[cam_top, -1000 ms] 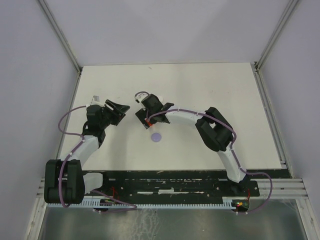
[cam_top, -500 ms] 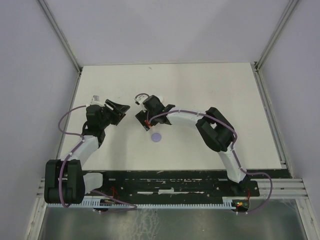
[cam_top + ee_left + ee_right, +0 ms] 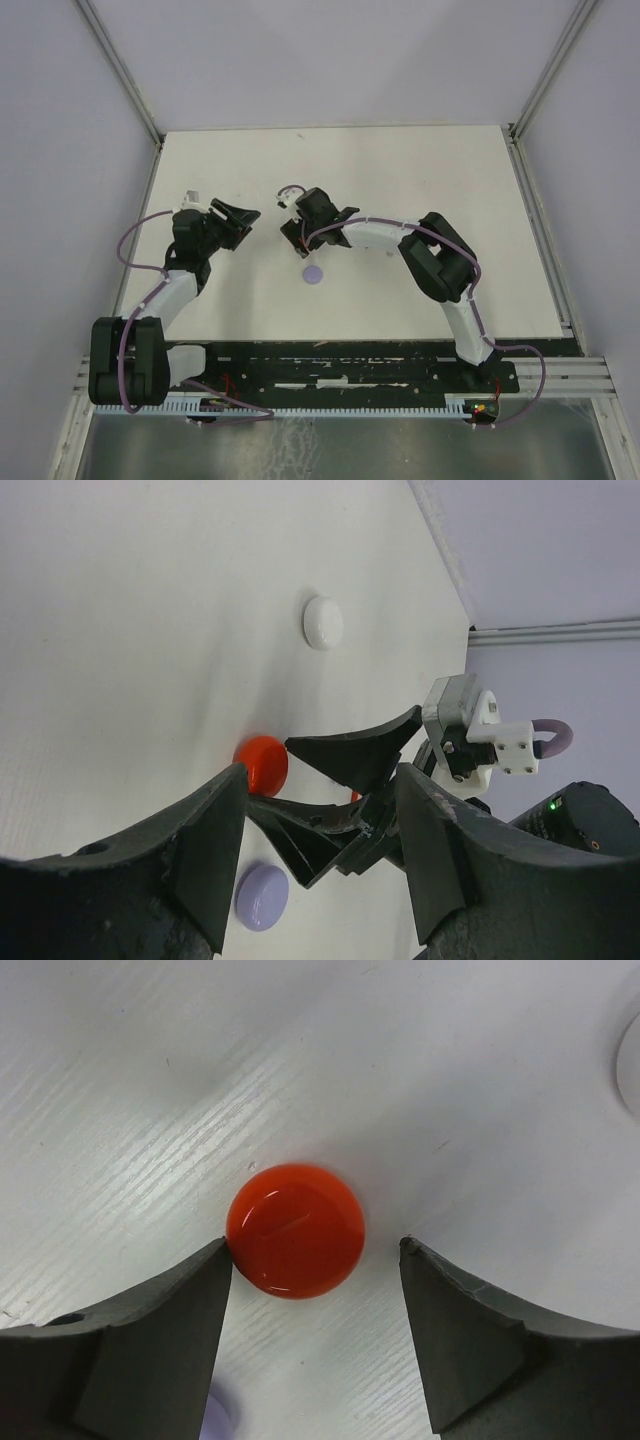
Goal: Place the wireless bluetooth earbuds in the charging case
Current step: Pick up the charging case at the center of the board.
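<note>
Since a second ago the right gripper (image 3: 315, 1250) has shifted slightly. I see its jaws apart, straddling a glossy round red disc (image 3: 296, 1230) on the matte white surface (image 3: 450, 1080). The left gripper (image 3: 322, 772) has its jaws apart too, holding nothing. Earbuds are too small to tell.

From above, my right gripper (image 3: 294, 236) hid the red disc (image 3: 295, 1230). My right wrist view cut off the white disc (image 3: 631, 1060) at its right edge and the purple disc (image 3: 218, 1418) at the bottom. Earbuds were too small to tell.
</note>
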Motion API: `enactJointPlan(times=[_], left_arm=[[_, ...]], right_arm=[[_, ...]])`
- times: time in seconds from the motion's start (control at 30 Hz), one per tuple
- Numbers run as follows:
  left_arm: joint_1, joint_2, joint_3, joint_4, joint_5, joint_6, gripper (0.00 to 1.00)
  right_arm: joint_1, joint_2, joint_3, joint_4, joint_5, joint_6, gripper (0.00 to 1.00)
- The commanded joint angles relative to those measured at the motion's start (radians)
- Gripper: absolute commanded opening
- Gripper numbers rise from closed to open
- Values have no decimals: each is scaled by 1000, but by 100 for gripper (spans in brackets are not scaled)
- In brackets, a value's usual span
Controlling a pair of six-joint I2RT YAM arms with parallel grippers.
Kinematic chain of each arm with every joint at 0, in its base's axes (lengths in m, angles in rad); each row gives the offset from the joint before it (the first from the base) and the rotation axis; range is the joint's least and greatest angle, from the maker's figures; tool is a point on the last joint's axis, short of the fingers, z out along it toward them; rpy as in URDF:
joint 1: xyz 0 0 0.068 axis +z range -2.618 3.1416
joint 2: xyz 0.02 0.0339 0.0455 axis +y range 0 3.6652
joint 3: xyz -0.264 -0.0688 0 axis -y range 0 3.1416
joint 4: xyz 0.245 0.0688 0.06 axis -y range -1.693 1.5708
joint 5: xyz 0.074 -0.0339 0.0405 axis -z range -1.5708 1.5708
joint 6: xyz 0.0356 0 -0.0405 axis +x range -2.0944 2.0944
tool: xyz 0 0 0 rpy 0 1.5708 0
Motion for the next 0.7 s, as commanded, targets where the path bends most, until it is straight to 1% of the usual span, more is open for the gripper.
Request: enactJointPlan(times=[0.0,0.07,0.2,0.33,0.53,0.6,0.67], left_arm=[[6,8,5,55,22,7,67],[6,14,4,60,25,7,67],[6,24,5,66,29,5,66],[6,31,2,71,29,6,66],[6,55,7,86,44,4,66],[6,69,9,103,66,5,66],[5,93,18,125,107,8,66]], right_arm=[[-6,-43,-15,21,-52,-20,75],[-6,-39,-12,24,-60,-24,72],[-6,-29,-1,12,-58,-32,68],[-6,-25,-2,8,-57,-36,62],[-6,-20,-2,4,-51,-39,45],[-5,-33,-21,19,-42,-38,43],[-10,-77,-73,97,-40,-31,42]])
